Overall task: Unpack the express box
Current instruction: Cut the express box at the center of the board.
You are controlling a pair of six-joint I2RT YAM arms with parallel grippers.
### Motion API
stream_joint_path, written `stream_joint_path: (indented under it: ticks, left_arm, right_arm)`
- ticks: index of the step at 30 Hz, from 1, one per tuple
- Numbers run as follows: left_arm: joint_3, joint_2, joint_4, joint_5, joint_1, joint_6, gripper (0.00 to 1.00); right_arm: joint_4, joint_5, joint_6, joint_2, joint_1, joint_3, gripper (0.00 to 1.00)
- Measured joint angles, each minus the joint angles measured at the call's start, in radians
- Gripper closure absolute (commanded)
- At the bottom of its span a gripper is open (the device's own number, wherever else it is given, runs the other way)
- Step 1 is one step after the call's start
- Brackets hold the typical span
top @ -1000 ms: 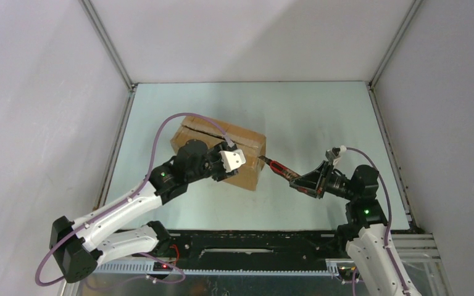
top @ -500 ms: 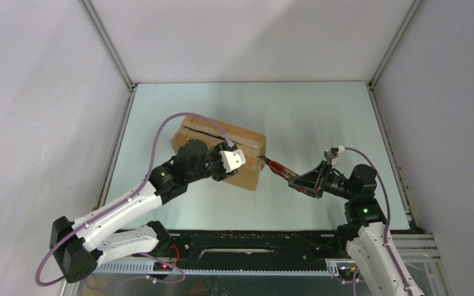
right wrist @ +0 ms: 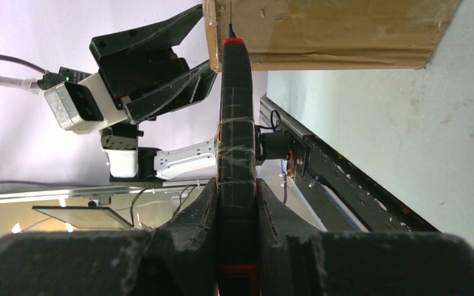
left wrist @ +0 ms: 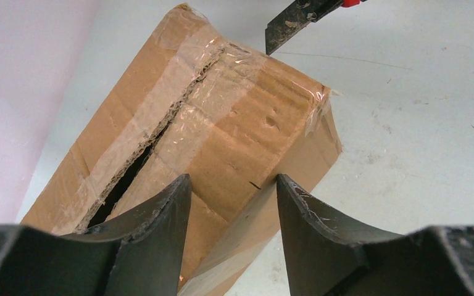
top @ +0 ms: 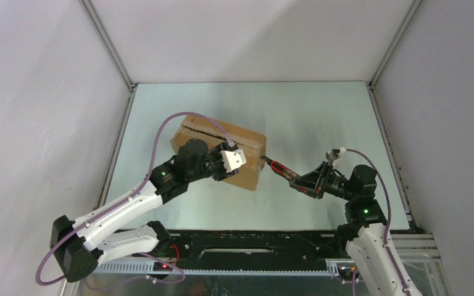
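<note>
The express box (top: 247, 143) is a brown carton lying at an angle on the table. Clear tape covers its top (left wrist: 222, 123), and the flap seam (left wrist: 129, 169) gapes open along the nearer stretch. My left gripper (left wrist: 233, 180) is open and straddles the box's near top edge, one finger (left wrist: 160, 228) over the top and the other beside the side wall. My right gripper (right wrist: 236, 185) is shut on a red and black utility knife (right wrist: 234, 123). The knife's blade (left wrist: 287, 28) points at the box's right end (right wrist: 327, 31), next to the taped seam. From above, the knife (top: 279, 166) runs between the right gripper (top: 302, 183) and the box.
Pale green table (top: 308, 117) inside white walls, with metal frame rails along its left (top: 118, 142) and right (top: 387, 142) edges. A black base rail (top: 253, 243) runs along the near edge between the arm bases.
The right wrist has shifted very slightly, with the knife tip staying at the box's end. The left arm and the box have not visibly moved.
</note>
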Motion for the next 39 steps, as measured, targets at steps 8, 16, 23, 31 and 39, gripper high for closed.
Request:
stream_joint_path:
  ticks: [8, 16, 23, 31, 39]
  left_arm:
    - [0.002, 0.004, 0.002, 0.0, 0.0, 0.0, 0.45]
    - [0.006, 0.012, 0.003, 0.007, 0.0, 0.0, 0.45]
    - [0.008, 0.014, 0.002, 0.006, 0.001, 0.0, 0.45]
    - [0.011, 0.02, 0.003, 0.012, 0.002, 0.0, 0.46]
    - [0.011, 0.02, 0.003, 0.013, 0.002, 0.0, 0.46]
  right_arm:
    - [0.016, 0.0, 0.023, -0.01, -0.012, -0.014, 1.0]
    - [0.089, -0.002, 0.068, 0.007, 0.019, -0.035, 1.0]
    - [0.227, 0.013, 0.149, 0.049, 0.076, -0.082, 1.0]
    - [0.181, -0.054, 0.155, -0.005, -0.01, -0.088, 1.0]
    - [0.127, -0.083, 0.126, -0.02, -0.027, -0.086, 1.0]
